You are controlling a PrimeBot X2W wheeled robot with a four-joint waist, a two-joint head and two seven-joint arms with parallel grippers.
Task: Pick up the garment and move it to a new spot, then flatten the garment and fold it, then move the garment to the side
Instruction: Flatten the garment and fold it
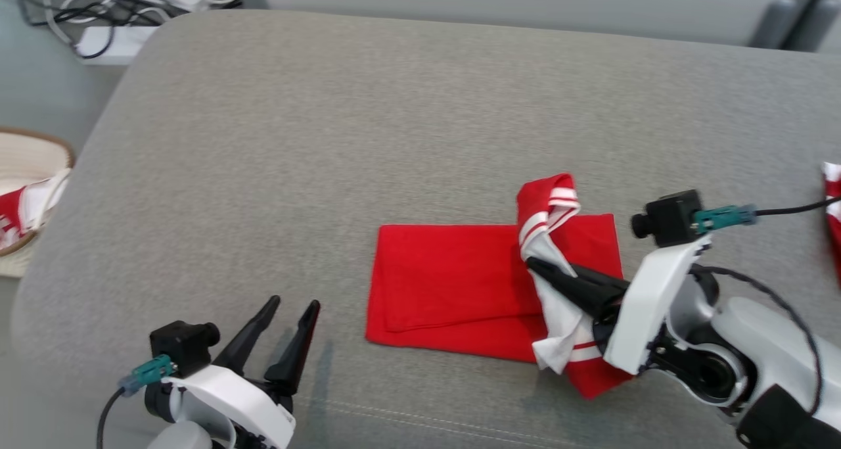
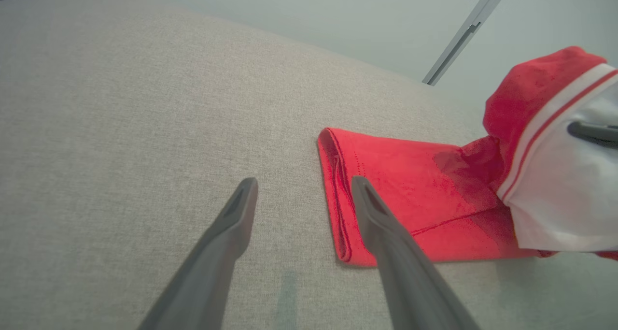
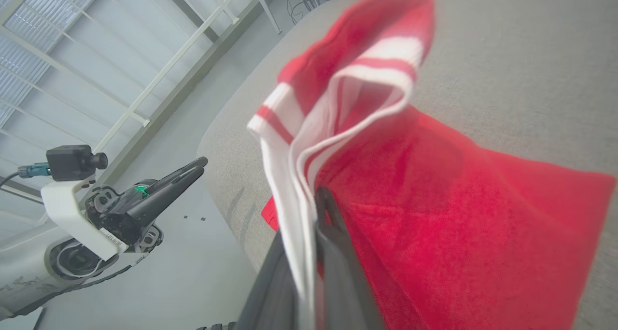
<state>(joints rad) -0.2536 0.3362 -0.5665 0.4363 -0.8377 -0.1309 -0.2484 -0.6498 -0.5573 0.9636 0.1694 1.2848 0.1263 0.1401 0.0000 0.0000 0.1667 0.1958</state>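
While the right gripper (image 1: 531, 263) was clenched on the white, red-striped band (image 1: 550, 207) of the red cloth garment (image 1: 453, 284), the step in hand looked to be a fold, with that lifted end due to go over the flat red panel. To do it well, I judged, the pinched end should travel low and straight toward the garment's left edge. It should be laid down with the trim squared to the edge beneath, and only then let go. A high or hasty arc could drag the lower layers askew. The left gripper (image 1: 294, 302), fingers spread and holding nothing, hovered near the garment's left corner above the grey fabric-covered cushion (image 1: 295, 127). It could pin that corner if the cloth began to slide.

The garment lay right of centre on the cushion. Most of it was a tidy red rectangle of at least two layers, with stitched hems showing in the left wrist view. Its right end rose in a crumpled loop, and a white flap (image 1: 558, 330) hung below the gripper's fingers. It looked soft and limp.
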